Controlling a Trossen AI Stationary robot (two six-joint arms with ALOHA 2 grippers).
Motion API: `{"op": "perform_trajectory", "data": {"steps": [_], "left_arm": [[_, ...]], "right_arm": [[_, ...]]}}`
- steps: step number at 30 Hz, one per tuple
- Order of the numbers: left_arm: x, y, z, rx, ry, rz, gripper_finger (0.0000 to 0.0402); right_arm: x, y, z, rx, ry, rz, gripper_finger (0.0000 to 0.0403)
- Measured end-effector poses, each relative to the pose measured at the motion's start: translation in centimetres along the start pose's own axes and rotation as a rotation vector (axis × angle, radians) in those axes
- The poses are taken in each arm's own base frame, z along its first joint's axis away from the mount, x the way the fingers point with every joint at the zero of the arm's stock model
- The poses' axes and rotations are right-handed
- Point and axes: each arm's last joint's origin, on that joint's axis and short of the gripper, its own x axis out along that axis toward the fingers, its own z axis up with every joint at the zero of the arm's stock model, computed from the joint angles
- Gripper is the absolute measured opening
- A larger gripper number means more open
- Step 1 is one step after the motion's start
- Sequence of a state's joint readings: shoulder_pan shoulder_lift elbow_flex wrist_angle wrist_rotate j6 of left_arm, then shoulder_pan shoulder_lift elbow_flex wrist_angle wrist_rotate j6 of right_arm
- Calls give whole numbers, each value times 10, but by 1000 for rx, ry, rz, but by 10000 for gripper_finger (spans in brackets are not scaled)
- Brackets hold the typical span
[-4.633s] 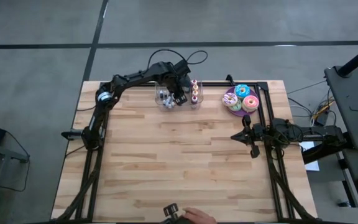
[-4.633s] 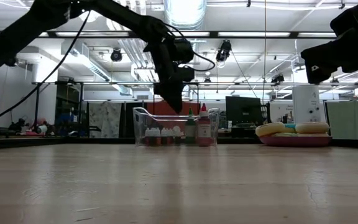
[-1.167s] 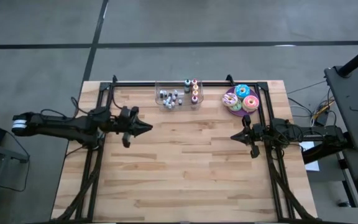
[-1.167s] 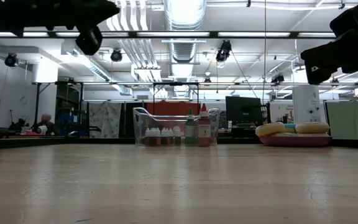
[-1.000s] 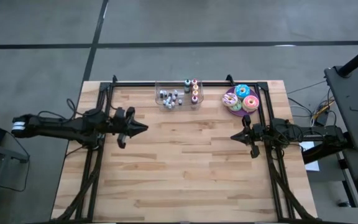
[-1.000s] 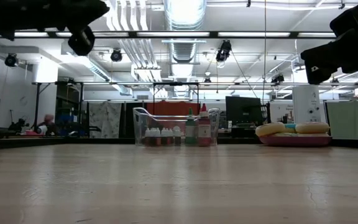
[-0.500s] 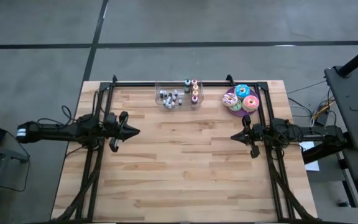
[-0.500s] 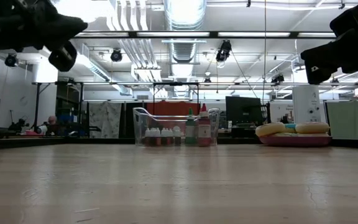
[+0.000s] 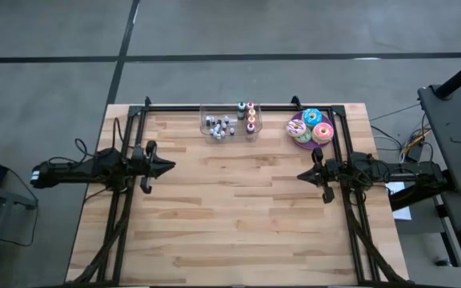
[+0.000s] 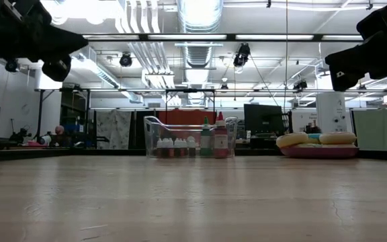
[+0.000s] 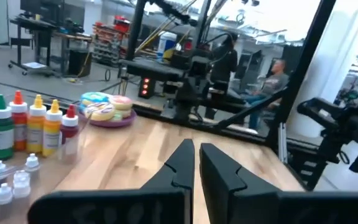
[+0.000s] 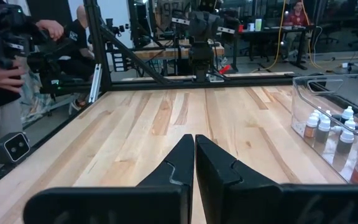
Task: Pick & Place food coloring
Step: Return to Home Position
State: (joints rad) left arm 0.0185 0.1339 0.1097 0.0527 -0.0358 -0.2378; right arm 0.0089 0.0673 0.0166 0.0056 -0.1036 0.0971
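The food coloring (image 9: 250, 117), small upright bottles with coloured caps, stands on its bases in the right end of a clear bin (image 9: 229, 122) at the table's far edge. It also shows in the low view (image 10: 213, 139) and in the left wrist view (image 11: 36, 126). My left gripper (image 9: 169, 166) is shut and empty. It hangs above the table's left part, well to the near left of the bin. My right gripper (image 9: 300, 174) is shut and empty over the table's right part, on the near side of the doughnuts.
Several tiny white-capped bottles (image 9: 217, 125) stand in the bin's left part. A purple plate (image 9: 297, 132) with frosted doughnuts (image 9: 316, 125) sits at the far right. A black frame runs along the table's far, left and right edges. People show in the room behind the table.
My left gripper has drawn back toward the table's left edge, rising well above the table. The bin and the bottles have kept their places.
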Motion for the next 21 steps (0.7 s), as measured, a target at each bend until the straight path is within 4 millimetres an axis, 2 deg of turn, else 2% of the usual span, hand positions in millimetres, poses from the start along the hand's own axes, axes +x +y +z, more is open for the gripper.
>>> {"op": "perform_trajectory", "data": {"steps": [6,14,21], "left_arm": [[-3,2,-4,11,5,28,0],[-4,8,-25,-6,1,46,0],[-5,8,-25,17,-18,47,0]], "right_arm": [[0,0,0,0,0,0,8],[0,0,0,0,0,0,9],[0,0,0,0,0,0,8]]}}
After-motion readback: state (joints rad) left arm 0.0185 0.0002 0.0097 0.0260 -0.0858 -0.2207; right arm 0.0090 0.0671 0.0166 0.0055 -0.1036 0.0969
